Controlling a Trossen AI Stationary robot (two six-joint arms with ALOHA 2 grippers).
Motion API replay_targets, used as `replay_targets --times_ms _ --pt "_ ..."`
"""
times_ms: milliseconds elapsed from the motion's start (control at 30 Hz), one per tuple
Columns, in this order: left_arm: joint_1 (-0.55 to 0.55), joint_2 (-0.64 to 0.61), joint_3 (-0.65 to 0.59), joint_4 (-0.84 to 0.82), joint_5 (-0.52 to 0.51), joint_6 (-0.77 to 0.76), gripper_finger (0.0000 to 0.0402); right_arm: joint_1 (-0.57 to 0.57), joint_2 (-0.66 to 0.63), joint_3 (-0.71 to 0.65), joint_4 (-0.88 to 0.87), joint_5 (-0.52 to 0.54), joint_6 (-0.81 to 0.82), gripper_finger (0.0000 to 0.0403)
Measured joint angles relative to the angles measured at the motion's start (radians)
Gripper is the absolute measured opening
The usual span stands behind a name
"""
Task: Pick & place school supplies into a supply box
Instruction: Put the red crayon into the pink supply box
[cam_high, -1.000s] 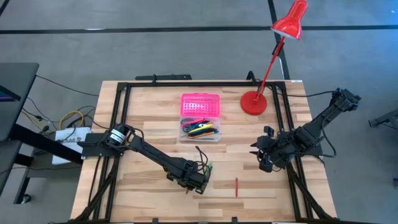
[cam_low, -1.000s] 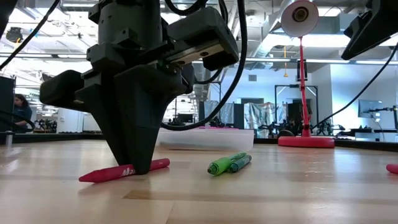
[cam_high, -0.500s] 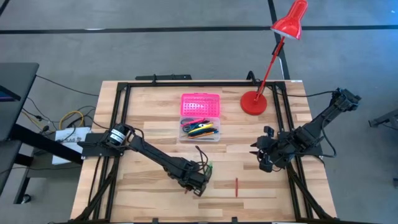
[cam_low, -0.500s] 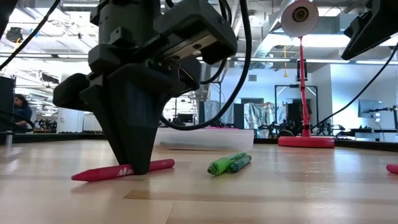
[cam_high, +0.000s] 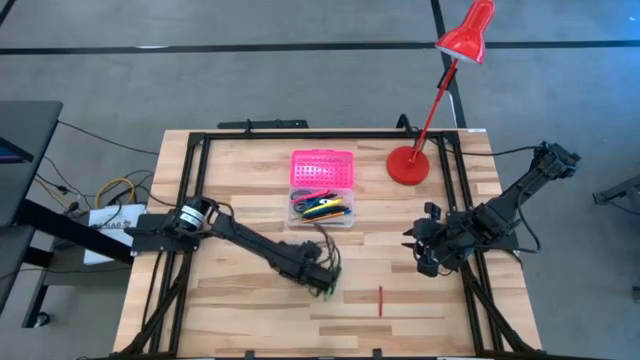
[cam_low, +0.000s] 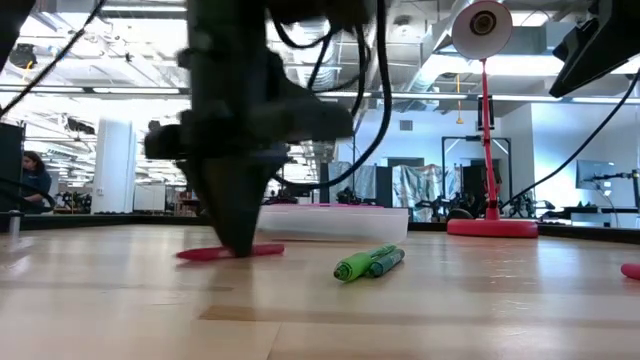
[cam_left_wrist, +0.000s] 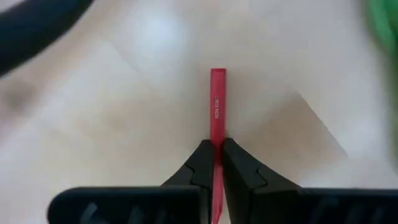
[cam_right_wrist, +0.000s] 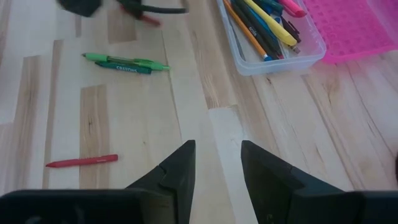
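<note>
My left gripper (cam_high: 322, 282) is near the table's middle, toward the near side, shut on a red pen (cam_low: 215, 252). Two green markers (cam_low: 368, 263) lie side by side on the wood just beside it, also in the right wrist view (cam_right_wrist: 124, 62). The supply box (cam_high: 322, 208) stands farther back, its clear base full of pens and its pink lid (cam_high: 322, 168) folded open flat. A second red pen (cam_high: 380, 300) lies on the table near the near edge. My right gripper (cam_high: 418, 255) waits open above the table's right side. My left gripper pinches the red pen near its middle (cam_left_wrist: 217, 140) between the two fingertips (cam_left_wrist: 202, 158), coming from above and pointing down, the fingers across the pen. The pen sits level at table height (cam_low: 262, 250); whether it is clear of the wood, I cannot tell.
A red desk lamp has its base (cam_high: 407, 165) at the far right of the table, its arm leaning out over the far edge. A black frame (cam_high: 300, 135) runs round the tabletop. Bare wood lies between the box and my left gripper.
My left gripper has carried the red pen toward the far edge, nearer the supply box, and has turned about its upright axis. The pen, lying flat on the wood before, still sits level.
</note>
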Motion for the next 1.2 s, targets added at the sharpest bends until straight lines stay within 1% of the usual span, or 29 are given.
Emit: replay_targets --times_ms 100,233,367,467,600,700,833,933,1067,1200 --pt "0.023 0.002 0.034 -0.107 -0.059 0.032 0.0004 0.000 0.000 0.000 0.000 0.003 -0.006 0.0121" --pt "0.071 0.001 0.089 -0.196 -0.075 0.170 0.0004 0.000 0.000 0.000 0.001 0.019 -0.006 0.0121" --pt "0.133 0.000 0.130 -0.220 -0.100 0.288 0.0004 0.000 0.000 0.000 0.004 0.019 0.008 0.0121" --pt "0.173 -0.002 0.188 -0.242 -0.145 0.388 0.0004 0.000 0.000 0.000 0.004 0.020 0.027 0.0121" --pt "0.230 -0.003 0.257 -0.248 -0.219 0.580 0.0004 0.000 0.000 0.000 0.005 0.022 0.028 0.0121" --pt "0.280 -0.004 0.294 -0.235 -0.250 0.723 0.0004 0.000 0.000 0.000 0.008 0.027 0.028 0.0121" --pt "0.341 -0.004 0.298 -0.214 -0.243 0.842 0.0004 0.000 0.000 0.000 0.008 0.031 0.042 0.0121" --pt "0.375 -0.004 0.298 -0.215 -0.206 0.906 0.0004 0.000 0.000 0.000 0.008 0.047 0.054 0.0121" --pt "0.397 -0.004 0.298 -0.209 -0.209 0.951 0.0011 0.000 0.000 0.000 0.008 0.049 0.055 0.0121" --pt "0.415 -0.004 0.298 -0.213 -0.197 0.979 0.0033 0.000 0.000 0.000 0.008 0.052 0.057 0.0121"
